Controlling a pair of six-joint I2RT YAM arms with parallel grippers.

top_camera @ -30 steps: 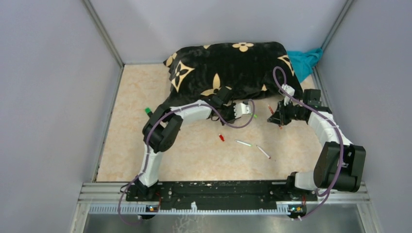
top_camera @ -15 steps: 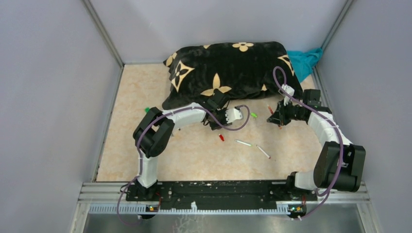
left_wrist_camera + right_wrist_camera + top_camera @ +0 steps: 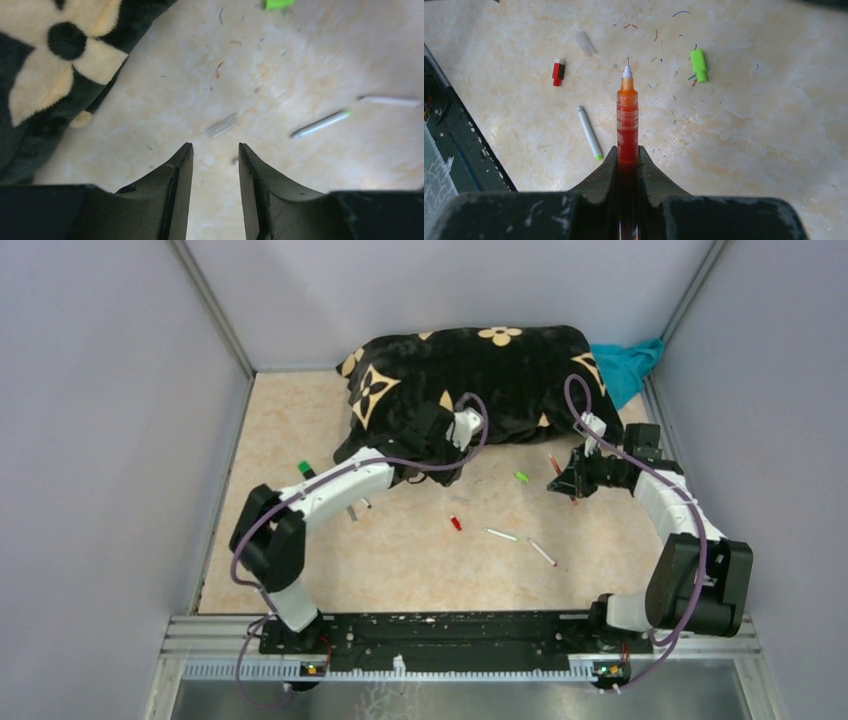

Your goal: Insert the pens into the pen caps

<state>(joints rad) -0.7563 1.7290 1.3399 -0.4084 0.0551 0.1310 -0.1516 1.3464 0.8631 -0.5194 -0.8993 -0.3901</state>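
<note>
pillow: black plush with beige flowers, lying at the far end of the bench.
red pen: see-through orange-red barrel, white nose, fine metal tip, no cap on it. It is held off the bench, just off the pillow's front right corner.
green cap: short bright-green tube, lying on the bench just in front of the pillow, toward its right half.
red cap: short red tube with a white band and a black end, lying farther out from the pillow than the green cap.
white pens: two slim white sticks lying well in front of the pillow, apart from each other. One has a green tip, the other a red tip.
marker: stubby and black with a green end, lying off the pillow's front left corner.
clear tube: short and pale, lying near the pillow's front edge.
left hand: partly open with a narrow gap, nothing between the fingers and nothing touched. It hangs over the bench at the pillow's front edge, with the clear tube just beyond the fingertips.
right hand: closed tight on the red pen's barrel, both fingers pressing its sides and the tip sticking out past them.
teal cloth: bunched behind the pillow's right end.
</note>
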